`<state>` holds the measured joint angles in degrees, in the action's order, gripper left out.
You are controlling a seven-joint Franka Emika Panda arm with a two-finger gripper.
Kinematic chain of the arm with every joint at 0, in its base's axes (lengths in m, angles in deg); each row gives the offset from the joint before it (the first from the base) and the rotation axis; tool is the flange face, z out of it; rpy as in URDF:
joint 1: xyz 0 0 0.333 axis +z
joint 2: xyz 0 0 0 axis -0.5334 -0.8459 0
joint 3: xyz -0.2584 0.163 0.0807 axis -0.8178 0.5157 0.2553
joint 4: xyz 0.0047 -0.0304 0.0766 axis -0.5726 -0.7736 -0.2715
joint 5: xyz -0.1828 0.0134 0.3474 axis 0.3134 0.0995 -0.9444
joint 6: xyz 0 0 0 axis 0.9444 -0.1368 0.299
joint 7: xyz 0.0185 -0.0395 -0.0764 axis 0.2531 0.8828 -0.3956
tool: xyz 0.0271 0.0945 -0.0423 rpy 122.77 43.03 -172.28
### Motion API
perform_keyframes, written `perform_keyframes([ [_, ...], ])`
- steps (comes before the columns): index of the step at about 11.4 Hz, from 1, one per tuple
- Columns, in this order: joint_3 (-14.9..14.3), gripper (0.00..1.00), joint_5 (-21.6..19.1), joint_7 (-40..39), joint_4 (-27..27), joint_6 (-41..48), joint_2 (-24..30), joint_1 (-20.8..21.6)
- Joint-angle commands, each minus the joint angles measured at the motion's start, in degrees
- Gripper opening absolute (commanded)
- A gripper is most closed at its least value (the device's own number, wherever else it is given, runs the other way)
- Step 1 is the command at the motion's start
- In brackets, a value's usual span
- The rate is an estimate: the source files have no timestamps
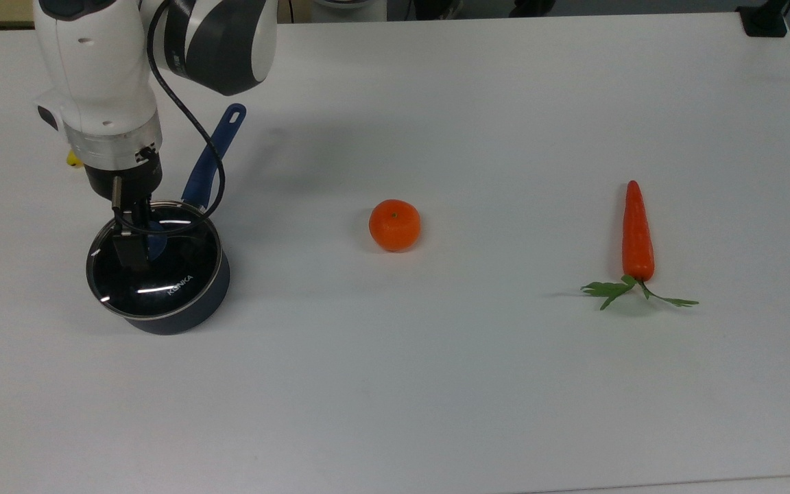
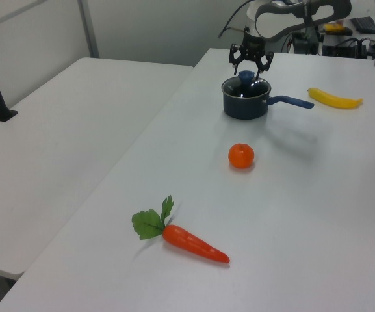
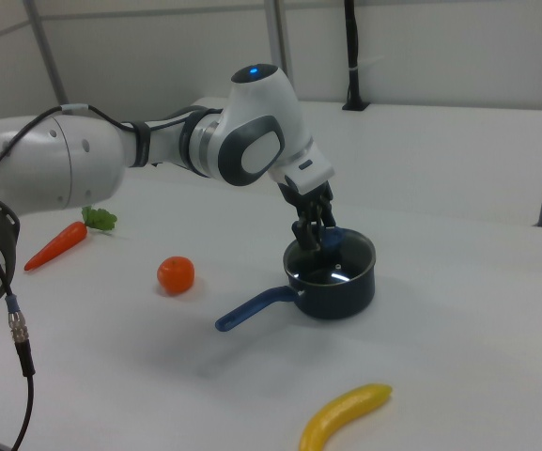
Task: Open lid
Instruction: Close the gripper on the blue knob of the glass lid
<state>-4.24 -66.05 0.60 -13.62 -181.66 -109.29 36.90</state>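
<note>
Gripper (image 2: 250, 65) hangs right over the pan (image 1: 182, 312), fingers spread open in the left view, one on each side of the blue knob (image 2: 245, 76) and gripping nothing. Lid (image 1: 162, 281) sits flat on the pan, "KONKA" lettering facing up (reads clearly in the top view). Pan's blue handle (image 1: 213, 158) angles away toward the top view's upper right. Out on the white table (image 1: 436, 384), an orange (image 1: 394, 224) lies well apart from the pan, and a carrot (image 1: 638, 233) farther off still. A banana (image 3: 344, 416) lies near the pan in the right view.
</note>
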Motion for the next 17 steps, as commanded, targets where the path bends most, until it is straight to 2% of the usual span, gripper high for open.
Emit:
perform_keyframes([
  [1, 0.16, 0.77, -0.88, -2.20, 0.32, 3.29, 0.16, 0.08],
  [3, 0.16, 0.72, -0.88, -2.02, 0.40, 3.29, 0.25, -0.01],
  [11, 0.07, 0.65, -0.70, -0.53, 0.84, 2.68, 0.42, -0.45],
  [15, -0.02, 0.48, -0.70, -0.70, 0.84, 2.76, 0.86, -0.54],
  [17, 0.07, 0.44, -0.79, -0.88, 0.58, 3.03, 2.17, -1.15],
])
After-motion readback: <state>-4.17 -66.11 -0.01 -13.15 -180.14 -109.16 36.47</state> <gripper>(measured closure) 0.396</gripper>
